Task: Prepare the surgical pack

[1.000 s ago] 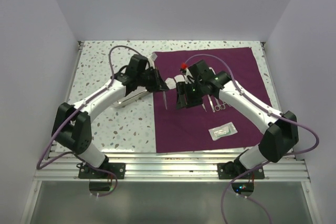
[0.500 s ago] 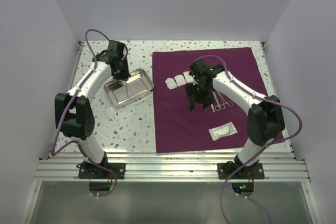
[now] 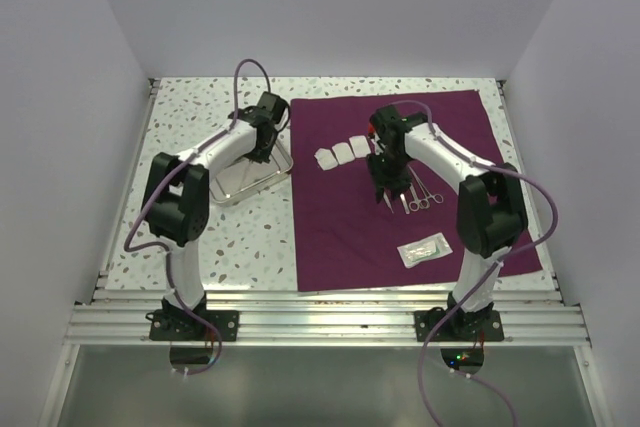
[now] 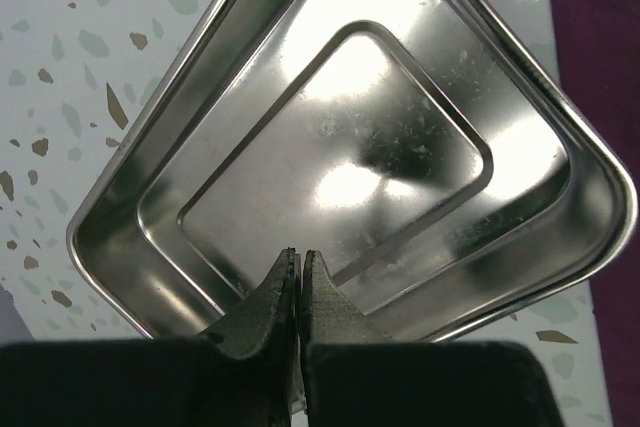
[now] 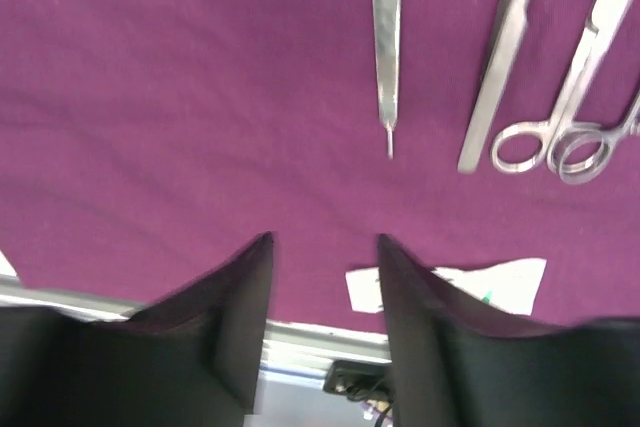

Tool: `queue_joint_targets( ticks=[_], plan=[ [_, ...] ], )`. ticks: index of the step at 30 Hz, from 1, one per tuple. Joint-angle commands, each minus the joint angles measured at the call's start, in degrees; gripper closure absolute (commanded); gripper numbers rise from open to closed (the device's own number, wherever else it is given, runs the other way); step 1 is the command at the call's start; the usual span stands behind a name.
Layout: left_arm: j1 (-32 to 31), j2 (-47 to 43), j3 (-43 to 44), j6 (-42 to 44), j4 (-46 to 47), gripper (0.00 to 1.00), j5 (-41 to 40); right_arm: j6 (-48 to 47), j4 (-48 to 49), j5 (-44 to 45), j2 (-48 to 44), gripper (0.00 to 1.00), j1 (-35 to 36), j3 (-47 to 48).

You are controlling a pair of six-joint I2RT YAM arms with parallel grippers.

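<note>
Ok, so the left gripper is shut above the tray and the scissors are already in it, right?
No. The tray is empty, as the left wrist view shows; the scissors lie on the purple cloth in the right wrist view. The left gripper is indeed shut above the tray.

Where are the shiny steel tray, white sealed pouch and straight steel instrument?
Shiny steel tray (image 4: 330,157): left wrist view, bare floor.
White sealed pouch (image 3: 424,250): top external view, middle.
Straight steel instrument (image 5: 385,17): right wrist view, its shaft.

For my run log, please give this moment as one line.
left jaws: shut, over steel tray | right jaws: open, over drape near instruments | gauze, pouch: on drape
</note>
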Motion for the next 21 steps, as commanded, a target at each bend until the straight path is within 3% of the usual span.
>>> queue_joint_targets(
  ticks=[1, 7, 15, 21],
  plan=[
    [0.79, 0.52, 1.43, 3.09, 2.38, 1.00, -2.24, -2.51, -0.66, 0.44, 2.56, 0.57, 0.67, 4.16],
    [-0.70, 2.98, 1.78, 4.57, 2.21, 1.00, -4.95, -1.81, -0.13, 4.12, 6.17, 0.64, 0.05, 6.88],
    [-1.58, 5.17, 1.42, 4.85, 4.14, 1.00, -7.24, -1.55, -1.01, 5.36, 9.25, 0.62, -1.88, 9.62],
    [-1.58, 5.00, 0.81, 4.41, 5.90, 0.78, -6.37, -1.01, -1.88, 7.73, 9.86, 0.59, -3.37, 10.32]
  ],
)
